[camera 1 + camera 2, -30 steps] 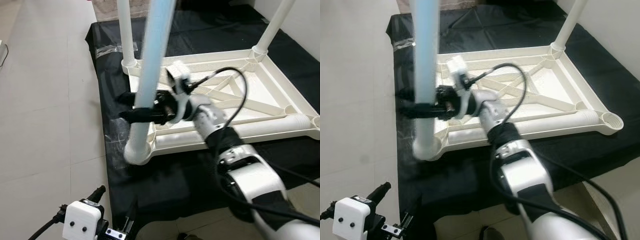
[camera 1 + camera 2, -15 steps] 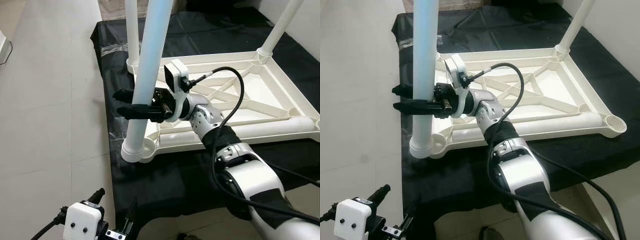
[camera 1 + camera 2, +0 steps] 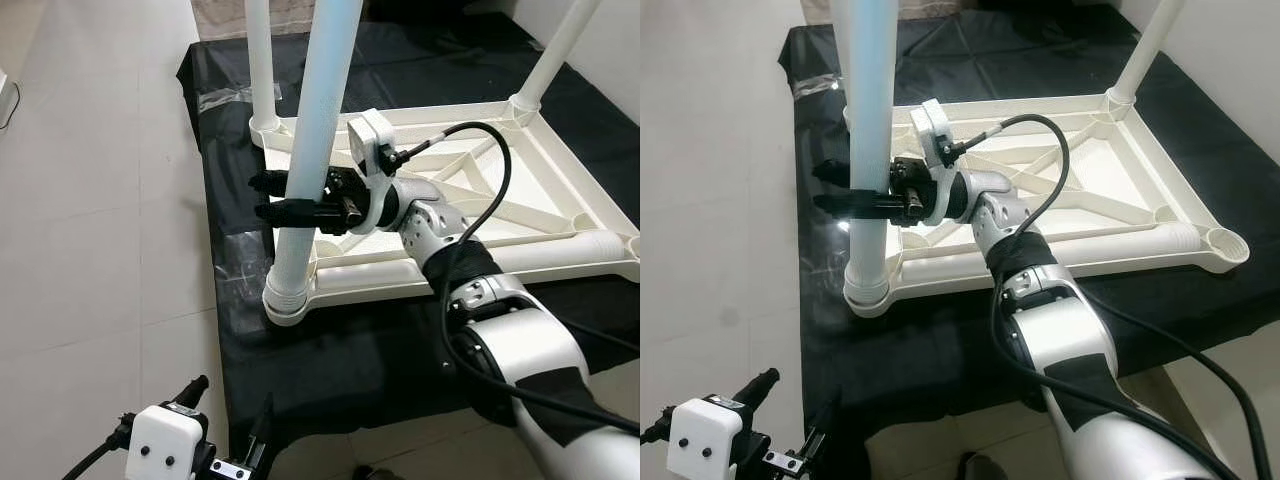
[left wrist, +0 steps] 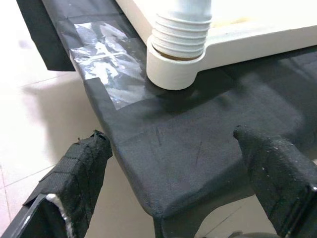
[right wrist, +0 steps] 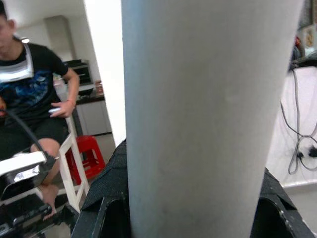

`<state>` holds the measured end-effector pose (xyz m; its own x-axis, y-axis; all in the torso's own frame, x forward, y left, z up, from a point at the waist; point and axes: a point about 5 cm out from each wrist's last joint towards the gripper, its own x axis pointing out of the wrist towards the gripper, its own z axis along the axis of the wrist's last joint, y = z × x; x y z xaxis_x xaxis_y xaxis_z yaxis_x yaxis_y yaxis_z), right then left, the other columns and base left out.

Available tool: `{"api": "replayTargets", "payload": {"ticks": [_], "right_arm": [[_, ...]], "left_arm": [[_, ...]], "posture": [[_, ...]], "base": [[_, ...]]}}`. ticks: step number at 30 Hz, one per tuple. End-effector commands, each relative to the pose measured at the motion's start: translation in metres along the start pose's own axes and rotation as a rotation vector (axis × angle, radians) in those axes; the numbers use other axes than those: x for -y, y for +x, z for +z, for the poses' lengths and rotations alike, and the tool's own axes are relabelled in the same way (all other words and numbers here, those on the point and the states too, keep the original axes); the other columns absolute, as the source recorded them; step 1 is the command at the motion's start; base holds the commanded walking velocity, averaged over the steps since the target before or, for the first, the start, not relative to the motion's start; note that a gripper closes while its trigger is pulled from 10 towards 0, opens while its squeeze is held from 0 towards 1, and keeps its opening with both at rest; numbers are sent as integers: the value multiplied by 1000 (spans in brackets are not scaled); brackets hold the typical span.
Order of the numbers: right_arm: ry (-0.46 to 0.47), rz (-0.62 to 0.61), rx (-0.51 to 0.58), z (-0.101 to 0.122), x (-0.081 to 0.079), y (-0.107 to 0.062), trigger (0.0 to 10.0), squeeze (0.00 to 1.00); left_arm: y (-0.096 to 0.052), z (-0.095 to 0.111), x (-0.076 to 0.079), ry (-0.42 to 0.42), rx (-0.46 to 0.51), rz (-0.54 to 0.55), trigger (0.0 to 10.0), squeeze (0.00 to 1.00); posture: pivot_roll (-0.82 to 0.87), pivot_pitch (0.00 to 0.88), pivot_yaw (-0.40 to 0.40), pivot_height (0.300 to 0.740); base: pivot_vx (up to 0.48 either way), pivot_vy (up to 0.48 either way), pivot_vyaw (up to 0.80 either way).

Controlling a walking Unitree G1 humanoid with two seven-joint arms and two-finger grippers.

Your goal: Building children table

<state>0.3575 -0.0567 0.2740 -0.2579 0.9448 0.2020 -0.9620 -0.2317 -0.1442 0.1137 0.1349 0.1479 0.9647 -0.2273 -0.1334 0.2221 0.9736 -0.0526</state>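
The tabletop and its legs look like smooth white plastic with a slight sheen, the near leg's threaded foot ribbed and its socket a matt cream. Under them lies a matt black woven cloth with a glossy, crinkled strip of clear tape along its edge, on a floor of pale, faintly glossy tiles. The right gripper is matt black on a silver, satin-finished arm with a glossy black cable, while the left gripper's fingers are wrapped in rough black fabric tape.
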Motion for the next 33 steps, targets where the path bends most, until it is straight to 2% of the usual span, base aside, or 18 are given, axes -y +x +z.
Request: {"api": "replayTargets", "payload": {"ticks": [1,9,18,24,33], "right_arm": [[-3,16,-49,-9,-3,-1,10000,0],[-16,47,-102,-19,-8,3,10000,0],[-47,46,-241,-32,-8,1,10000,0],[-89,-4,-387,-46,-7,0,10000,0],[-88,-98,-440,-53,-2,4,10000,0]], "left_arm": [[-2,-5,0,-8,-27,2,10000,0],[-2,-5,0,-7,-27,5,10000,0],[-2,-5,0,-9,-22,6,10000,0],[-2,-5,0,-7,-20,9,10000,0],[-2,-5,0,-8,-19,10,10000,0]], "posture": [[81,250,-66,740],[81,255,-64,740],[76,255,-66,740],[76,255,-66,740],[76,258,-65,740]], "base": [[0,0,0],[0,0,0],[0,0,0],[0,0,0],[0,0,0]]}}
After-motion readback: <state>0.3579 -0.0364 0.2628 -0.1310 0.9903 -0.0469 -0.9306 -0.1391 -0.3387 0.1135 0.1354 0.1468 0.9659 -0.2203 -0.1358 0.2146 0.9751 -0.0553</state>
